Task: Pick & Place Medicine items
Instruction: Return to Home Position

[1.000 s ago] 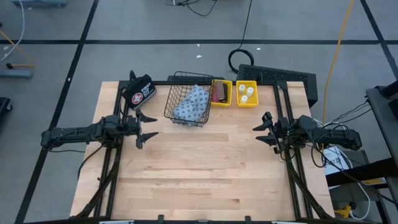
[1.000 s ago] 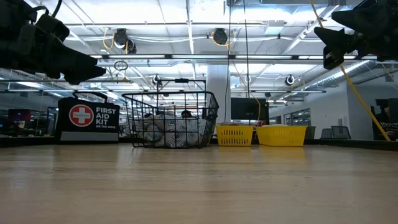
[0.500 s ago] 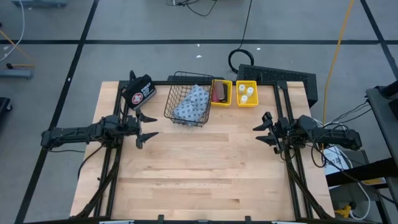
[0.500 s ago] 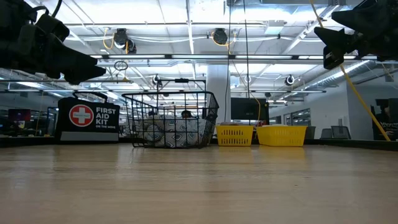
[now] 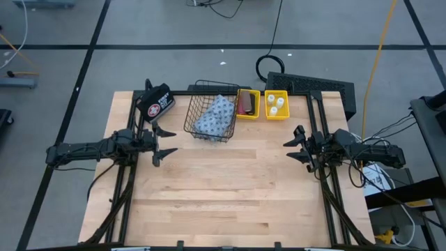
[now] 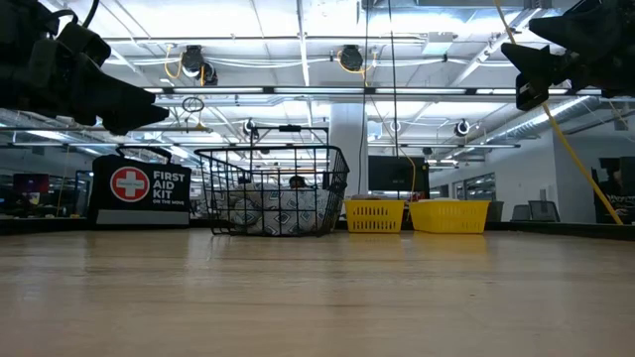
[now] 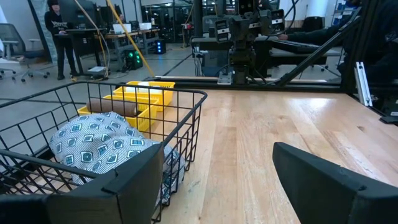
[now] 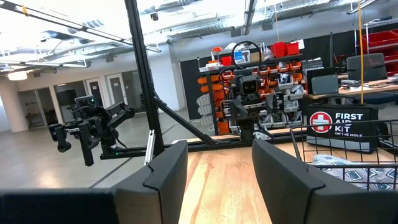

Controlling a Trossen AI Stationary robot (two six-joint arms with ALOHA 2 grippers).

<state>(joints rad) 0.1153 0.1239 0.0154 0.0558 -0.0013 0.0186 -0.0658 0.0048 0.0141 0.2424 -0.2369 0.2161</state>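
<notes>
A: High view. The left pincer (image 5: 168, 141) and the right pincer (image 5: 290, 144) hang over the counter (image 5: 230, 195), facing each other. Each has its fingers apart with nothing between them.

B: Which way do the medicine items lie from them?

A: All lie beyond them, toward the far edge. The blue-grey pouch (image 5: 217, 113) lies in the wire basket (image 5: 195, 94), nearest the left pincer. The brown bar (image 5: 247, 104), long axis running far-to-near, sits in the left yellow basket (image 5: 248, 117). The three white bottles (image 5: 273, 110) stand in the right yellow basket (image 5: 277, 118), nearer the right pincer. I can make out the pink roll but not the black handled piece.

B: Low view?

A: Both arms show high at the upper corners, well apart from the baskets. The pouch shows through the wire. The black first-aid bag (image 6: 139, 190) stands just beside the wire basket.

B: Left wrist view?

A: Its own fingers (image 7: 118, 186) are wide apart and empty. The pouch looks soft and crumpled, its pattern small squares, heaped against the basket wall. The yellow baskets are behind it.

B: Right wrist view?

A: Fingers (image 8: 163, 180) apart and empty. A corner of the pouch shows inside the wire.

B: Judgement: the sorting looks done. What remains is a retreat away from the baskets, with no grasp needed and low risk.
</notes>
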